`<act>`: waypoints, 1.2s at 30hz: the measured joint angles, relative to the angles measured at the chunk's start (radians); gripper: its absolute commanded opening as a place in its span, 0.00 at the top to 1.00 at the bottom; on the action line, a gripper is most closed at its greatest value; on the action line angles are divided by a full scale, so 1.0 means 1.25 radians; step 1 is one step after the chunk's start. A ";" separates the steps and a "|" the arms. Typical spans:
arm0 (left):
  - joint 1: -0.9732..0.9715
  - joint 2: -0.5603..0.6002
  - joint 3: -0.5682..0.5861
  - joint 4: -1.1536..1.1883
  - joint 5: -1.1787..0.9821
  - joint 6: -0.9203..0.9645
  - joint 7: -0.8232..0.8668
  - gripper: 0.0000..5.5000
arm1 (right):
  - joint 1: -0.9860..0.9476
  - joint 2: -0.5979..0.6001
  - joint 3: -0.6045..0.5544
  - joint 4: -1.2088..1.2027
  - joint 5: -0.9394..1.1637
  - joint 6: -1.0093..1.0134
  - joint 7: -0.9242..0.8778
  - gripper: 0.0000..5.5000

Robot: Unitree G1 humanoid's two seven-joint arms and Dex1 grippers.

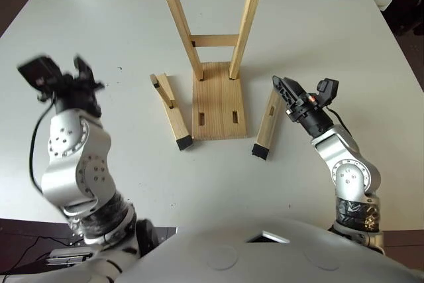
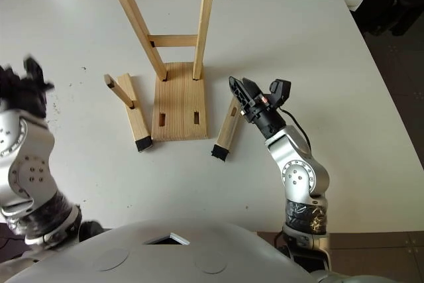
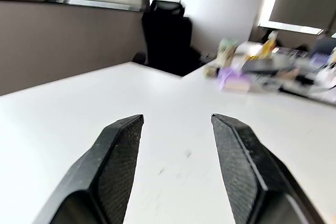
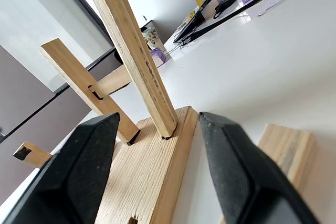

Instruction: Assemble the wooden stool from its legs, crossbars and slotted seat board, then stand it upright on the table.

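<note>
Seat board (image 1: 218,107) lies flat on the table (image 1: 344,51). Left upright leg (image 1: 182,28) and right upright leg (image 1: 244,28) stand in its far end, joined by a crossbar (image 1: 215,40). One loose leg (image 1: 173,114) lies just left of the board and another loose leg (image 1: 267,127) just right. The right gripper (image 1: 285,87) hovers beside the latter, fingers spread and empty. The left gripper (image 3: 177,118) is raised at the table's left, fingers wide apart.
</note>
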 measured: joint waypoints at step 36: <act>-0.012 0.002 -0.318 -0.010 -0.042 0.449 -0.146 0.42 | 0.017 0.001 0.000 0.043 -0.044 -0.045 0.010 0.49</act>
